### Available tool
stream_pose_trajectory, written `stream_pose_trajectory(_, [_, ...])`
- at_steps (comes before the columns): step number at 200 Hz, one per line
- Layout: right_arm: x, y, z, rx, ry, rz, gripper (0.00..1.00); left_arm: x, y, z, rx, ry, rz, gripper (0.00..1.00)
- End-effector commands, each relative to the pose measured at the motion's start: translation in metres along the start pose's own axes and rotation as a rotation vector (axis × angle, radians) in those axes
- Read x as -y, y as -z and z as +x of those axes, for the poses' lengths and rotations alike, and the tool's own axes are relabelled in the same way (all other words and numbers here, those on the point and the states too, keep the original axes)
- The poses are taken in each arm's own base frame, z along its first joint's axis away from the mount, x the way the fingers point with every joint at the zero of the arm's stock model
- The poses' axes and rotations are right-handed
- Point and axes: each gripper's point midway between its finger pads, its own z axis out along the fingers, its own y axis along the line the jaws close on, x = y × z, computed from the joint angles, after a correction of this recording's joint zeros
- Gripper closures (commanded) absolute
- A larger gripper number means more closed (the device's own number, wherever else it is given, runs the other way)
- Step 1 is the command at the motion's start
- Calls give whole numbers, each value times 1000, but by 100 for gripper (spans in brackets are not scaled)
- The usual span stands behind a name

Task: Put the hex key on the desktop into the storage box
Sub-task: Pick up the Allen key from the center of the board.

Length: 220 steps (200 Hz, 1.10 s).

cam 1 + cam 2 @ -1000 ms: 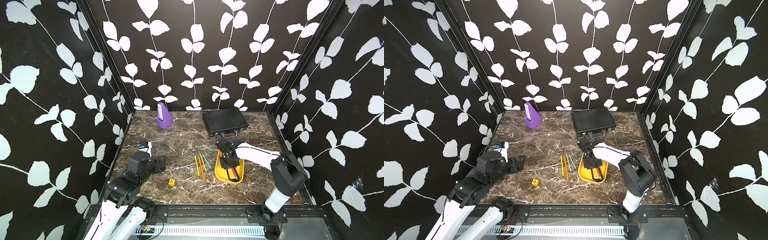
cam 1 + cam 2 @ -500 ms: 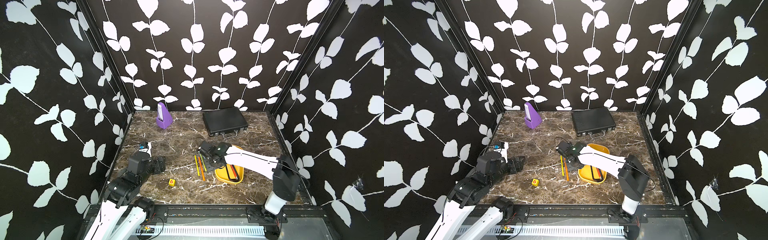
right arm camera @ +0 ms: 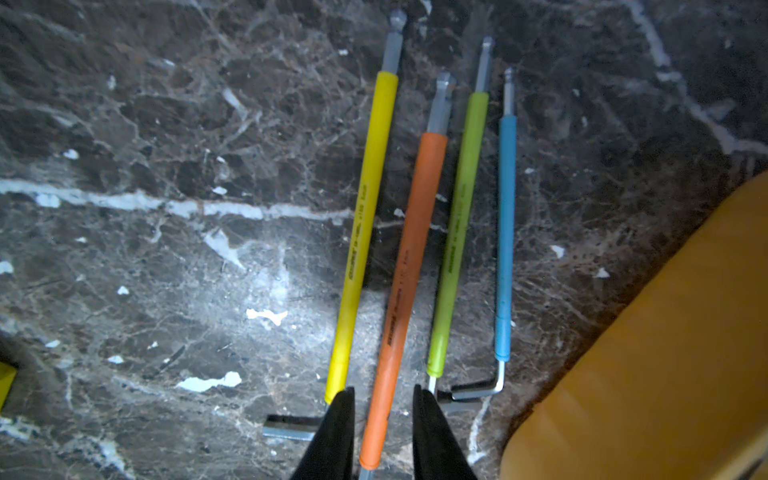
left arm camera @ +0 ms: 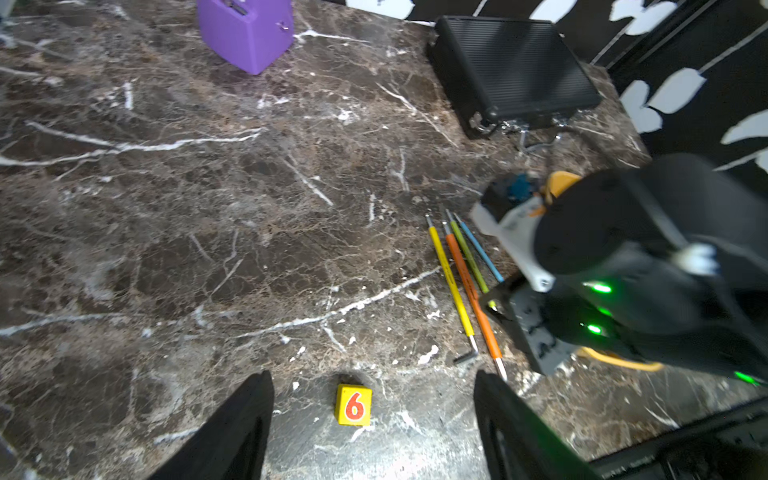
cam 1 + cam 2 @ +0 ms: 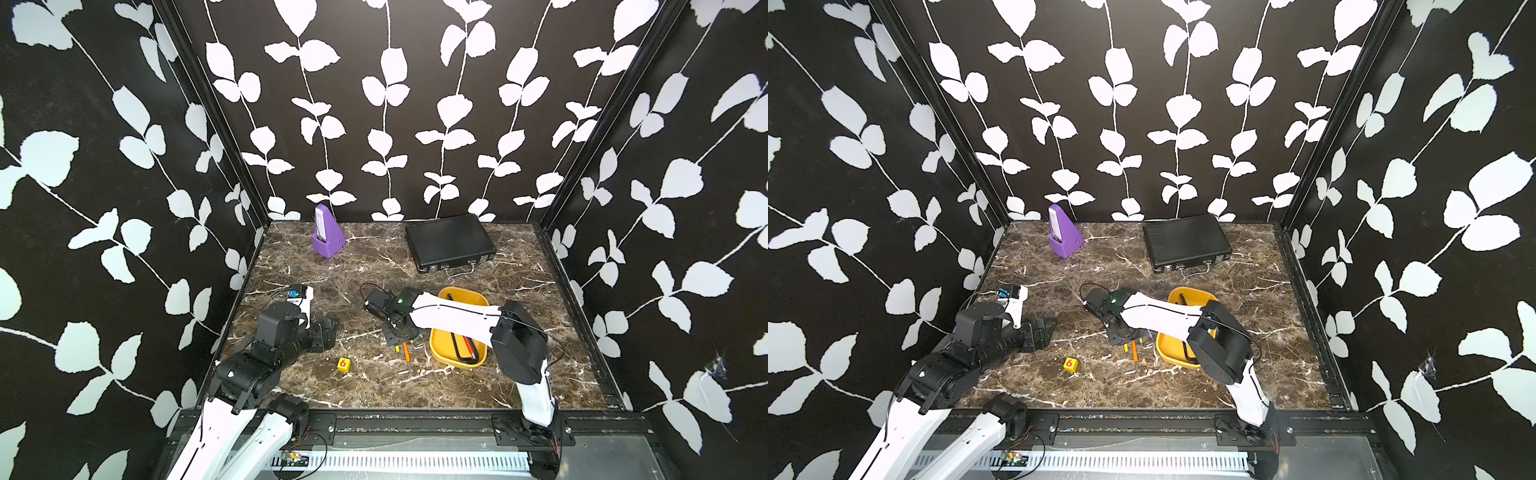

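Several hex keys lie side by side on the desktop (image 5: 374,266) just left of the yellow storage box (image 5: 469,293): yellow (image 3: 361,232), orange (image 3: 409,266), green (image 3: 457,232) and blue (image 3: 506,232). My right gripper (image 3: 382,392) is down over them. Its black fingers stand on either side of the orange key's lower end with thin gaps, open. In both top views the gripper (image 5: 401,332) hides most of the row. A black and a red key (image 5: 467,347) lie in the box. My left gripper (image 4: 374,376) hangs open over the front left.
A small yellow cube marked 6 (image 5: 343,364) sits in front of the left gripper. A purple metronome (image 5: 327,232) stands at the back left and a black briefcase (image 5: 451,243) lies at the back right. Black patterned walls close in three sides.
My right gripper has swung left from above the storage box to the row of keys and come down over the orange one, its jaws narrowing. The left arm has shifted slightly to the right.
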Motion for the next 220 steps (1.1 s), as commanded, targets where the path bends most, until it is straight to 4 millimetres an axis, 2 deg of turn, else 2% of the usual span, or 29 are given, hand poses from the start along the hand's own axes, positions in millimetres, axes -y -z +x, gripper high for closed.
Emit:
stream_pose_trajectory(1, [-10,-1,-10,5,-33,-17,73,18,10,-4,3,-77,94,23])
stream_pose_trajectory(26, [-14,-12,-11,-6,-47,-17,73,29,12,-1,2,-97,162,23])
stream_pose_trajectory(90, [-15,-36,-12,-39,-63,21,74,20,20,-5,70,-74,125,22])
stream_pose_trajectory(121, [-13,-47,-11,-65,-84,14,77,20,16,-4,60,-71,123,22])
stream_pose_trajectory(220, [-5,-70,-2,-142,-129,33,85,18,16,-4,57,-66,110,23])
